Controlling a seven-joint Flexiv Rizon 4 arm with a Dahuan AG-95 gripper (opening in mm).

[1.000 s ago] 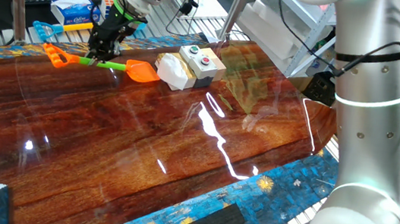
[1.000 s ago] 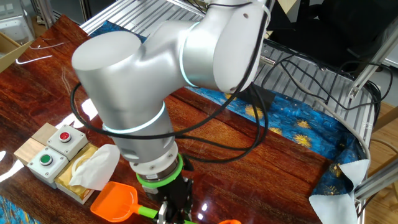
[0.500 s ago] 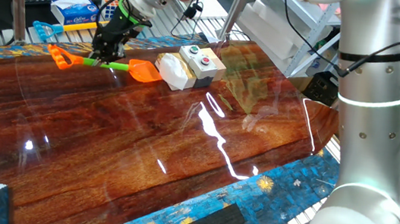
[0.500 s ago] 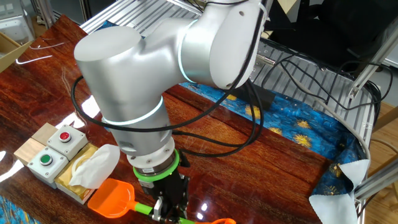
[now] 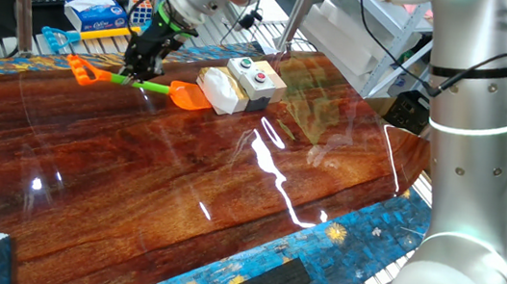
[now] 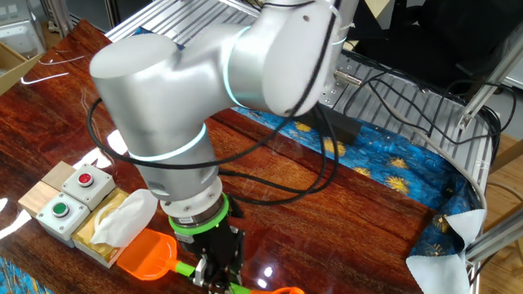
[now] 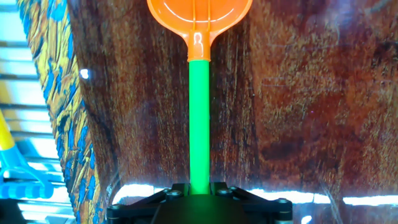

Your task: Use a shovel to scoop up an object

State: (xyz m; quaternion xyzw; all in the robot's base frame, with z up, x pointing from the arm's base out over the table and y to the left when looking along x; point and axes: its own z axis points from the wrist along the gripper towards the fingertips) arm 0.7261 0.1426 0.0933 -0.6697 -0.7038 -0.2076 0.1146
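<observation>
My gripper (image 5: 134, 71) is shut on the green handle of a toy shovel (image 5: 152, 86) with an orange blade (image 5: 188, 96) and an orange grip end. The blade's tip lies right beside the object (image 5: 216, 90), a white crumpled lump with a tan part, at the far left of the table. In the other fixed view the gripper (image 6: 214, 282) holds the handle while the blade (image 6: 149, 254) sits against the white lump (image 6: 122, 219). The hand view shows the green handle (image 7: 199, 118) running straight up from the gripper (image 7: 199, 190) to the blade (image 7: 199, 17); the object is out of that view.
A beige box with red and green buttons (image 5: 254, 78) stands right behind the object, also in the other fixed view (image 6: 69, 194). A blue patterned cloth (image 5: 298, 254) borders the wooden table (image 5: 228, 187). A blue toy rake (image 5: 58, 37) and a tissue pack (image 5: 93, 14) lie beyond the far edge.
The gripper has carried the shovel to the right above the table, so the orange blade has moved up to the white lump.
</observation>
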